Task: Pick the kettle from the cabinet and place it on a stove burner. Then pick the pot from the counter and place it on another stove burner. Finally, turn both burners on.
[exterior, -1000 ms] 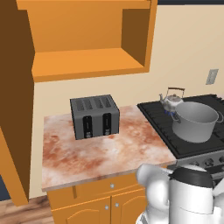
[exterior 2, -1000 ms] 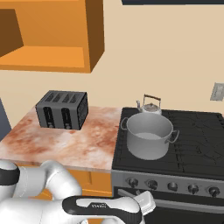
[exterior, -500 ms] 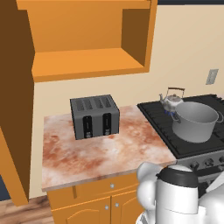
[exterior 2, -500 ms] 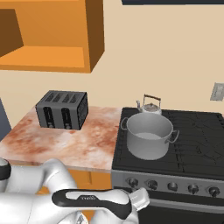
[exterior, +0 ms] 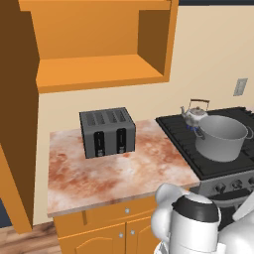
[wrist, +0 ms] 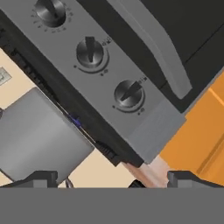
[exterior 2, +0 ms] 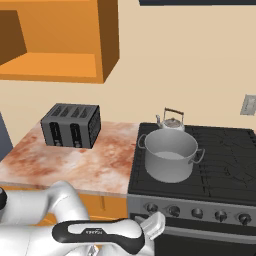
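Observation:
The silver kettle (exterior: 195,114) (exterior 2: 171,121) stands on a rear burner of the black stove (exterior 2: 225,150). The grey pot (exterior: 222,138) (exterior 2: 170,155) sits on the front burner just before it, and its wall (wrist: 35,127) shows in the hand view. A small blue glow shows at the kettle's base (exterior: 191,128). My gripper (wrist: 113,179) is open and holds nothing, low in front of the stove's knob row. Three knobs (wrist: 90,52) lie ahead of it, and the nearest knob (wrist: 129,93) has its pointer at a different angle. The orange cabinet (exterior: 99,69) hangs above the counter (exterior: 114,171).
A dark four-slot toaster (exterior: 106,131) (exterior 2: 71,125) stands at the back of the counter. The grey oven handle (wrist: 153,39) runs below the knobs. Orange base cabinets (wrist: 205,131) adjoin the stove's left side. My white forearm (exterior 2: 100,232) reaches low across the stove front.
My arm has shifted a little, low in front of the stove. Kettle, pot and toaster have not moved. The gripper stays open.

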